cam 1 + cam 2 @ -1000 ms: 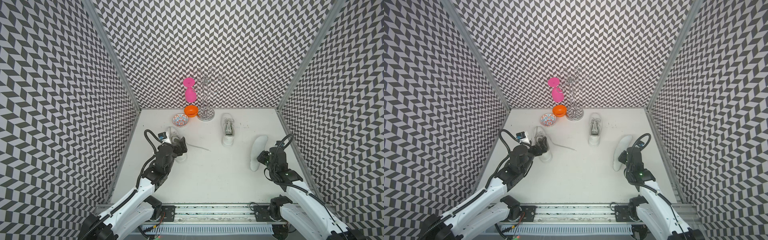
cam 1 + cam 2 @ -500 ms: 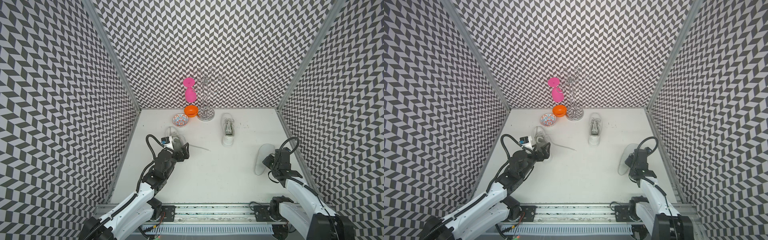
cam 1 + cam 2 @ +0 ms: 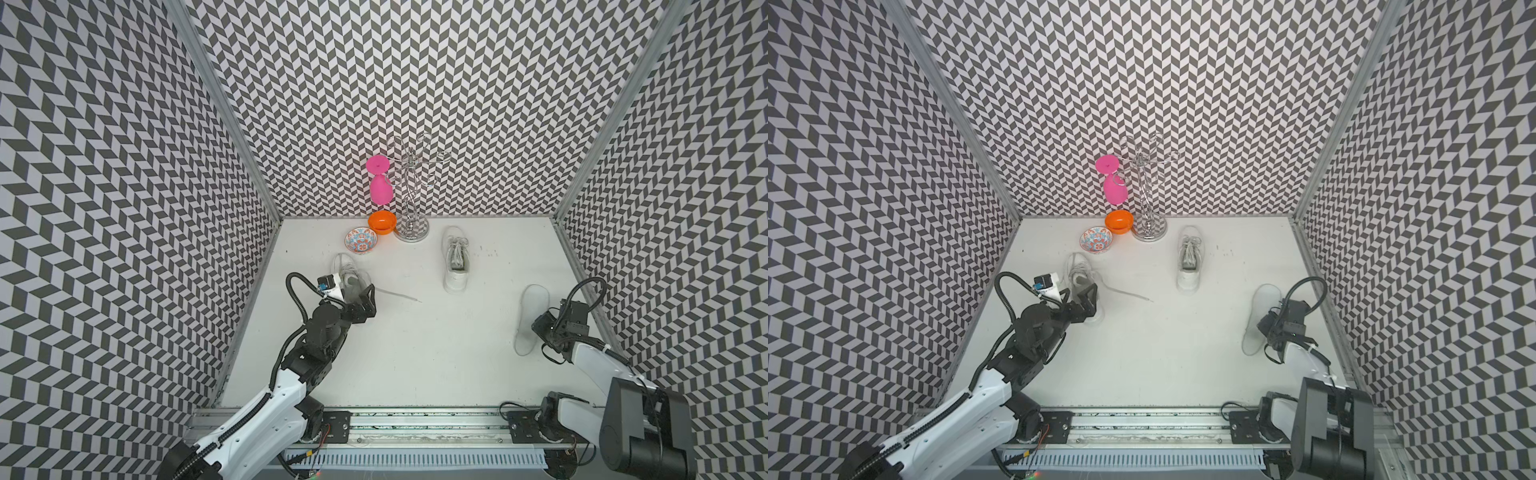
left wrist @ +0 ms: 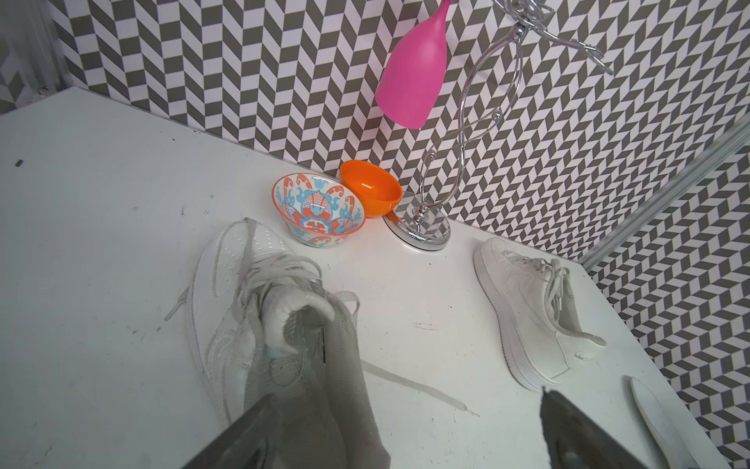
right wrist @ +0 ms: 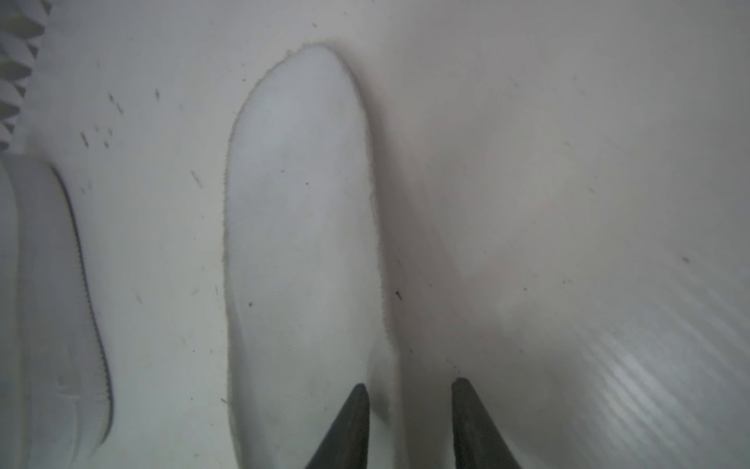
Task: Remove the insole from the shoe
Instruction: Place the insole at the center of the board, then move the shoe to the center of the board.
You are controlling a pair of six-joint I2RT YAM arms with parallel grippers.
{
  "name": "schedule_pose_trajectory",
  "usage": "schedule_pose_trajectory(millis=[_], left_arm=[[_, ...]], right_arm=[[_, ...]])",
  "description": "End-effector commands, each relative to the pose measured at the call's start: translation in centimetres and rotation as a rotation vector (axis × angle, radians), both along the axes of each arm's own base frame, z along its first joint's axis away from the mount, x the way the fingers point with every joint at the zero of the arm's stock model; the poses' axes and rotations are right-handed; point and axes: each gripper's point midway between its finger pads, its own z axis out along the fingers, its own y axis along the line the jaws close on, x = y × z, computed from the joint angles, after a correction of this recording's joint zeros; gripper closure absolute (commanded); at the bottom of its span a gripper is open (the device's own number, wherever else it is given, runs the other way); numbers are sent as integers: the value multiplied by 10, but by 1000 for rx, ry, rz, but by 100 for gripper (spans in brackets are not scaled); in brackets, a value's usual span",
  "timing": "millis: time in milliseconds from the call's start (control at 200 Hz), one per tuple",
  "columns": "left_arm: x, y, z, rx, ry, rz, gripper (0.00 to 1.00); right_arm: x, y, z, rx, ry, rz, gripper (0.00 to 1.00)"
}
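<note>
White tabletop (image 3: 415,353), lower right: our insole (image 3: 530,318) runs up-frame from the right gripper (image 5: 410,392), jaws parted; left gripper (image 3: 361,297), spread wide, sits far off.

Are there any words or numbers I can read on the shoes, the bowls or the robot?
No words or numbers can be read anywhere.
The near shoe: anything printed inside is too blurred.
The blue patch on the left arm: too small.
The far shoe, patterned bowl and insole: no letters show.
</note>
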Motion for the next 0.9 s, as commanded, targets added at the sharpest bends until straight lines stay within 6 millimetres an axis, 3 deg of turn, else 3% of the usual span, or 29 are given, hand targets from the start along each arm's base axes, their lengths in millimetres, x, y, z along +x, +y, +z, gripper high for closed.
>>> schedule_pose_trajectory(millis=[0, 120, 265, 421, 551, 686, 771, 896], left_arm=[[-1, 11, -3, -27, 15, 68, 0], [1, 15, -4, -54, 32, 100, 0], [0, 23, -12, -116, 87, 159, 0], [-1, 4, 3, -112, 36, 36, 0], [-2, -27, 28, -154, -17, -114, 0], [4, -80, 46, -95, 8, -214, 0], [15, -115, 40, -33, 65, -266, 0], [40, -159, 21, 39, 161, -330, 1]], right_arm=[[9, -13, 31, -65, -84, -37, 38], [3, -29, 67, -154, -155, -103, 19], [4, -25, 117, -193, -312, -77, 15], [13, -10, 150, -186, -395, 15, 12], [26, 17, 172, -161, -430, 155, 12], [41, 60, 193, -136, -489, 295, 12], [53, 89, 195, -107, -506, 378, 12], [72, 116, 187, -89, -490, 448, 12]])
